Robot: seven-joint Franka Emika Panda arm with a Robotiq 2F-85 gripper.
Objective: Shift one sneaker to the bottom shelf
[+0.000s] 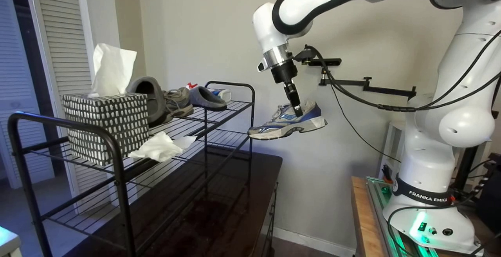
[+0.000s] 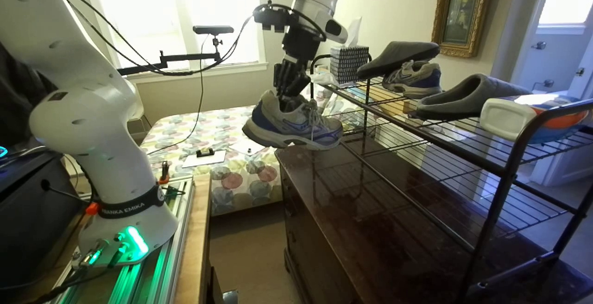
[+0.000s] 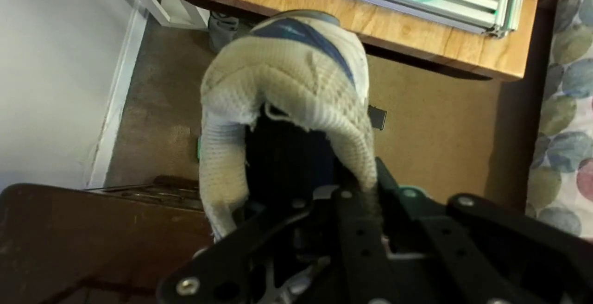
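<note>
The held sneaker, grey with blue panels and a pale sole, shows in both exterior views (image 1: 287, 123) (image 2: 296, 125) and in the wrist view (image 3: 287, 58). My gripper (image 1: 297, 110) (image 2: 289, 95) (image 3: 370, 183) is shut on its collar wall, one finger inside the opening and one outside. The sneaker hangs in the air beside the rack, toe toward it. The bottom shelf (image 1: 192, 192) (image 2: 407, 196) is the rack's lower wire tier; no object shows on it. The look-alike sneaker (image 1: 178, 102) (image 2: 414, 79) sits on the top tier.
The top tier also holds grey slippers (image 1: 207, 98) (image 2: 468, 95), a patterned tissue box (image 1: 105, 125), a crumpled tissue (image 1: 162, 147) and a wipes pack (image 2: 533, 114). The rack's posts and top rail (image 1: 231, 84) border the tiers. The rack stands on a dark dresser (image 2: 370, 230).
</note>
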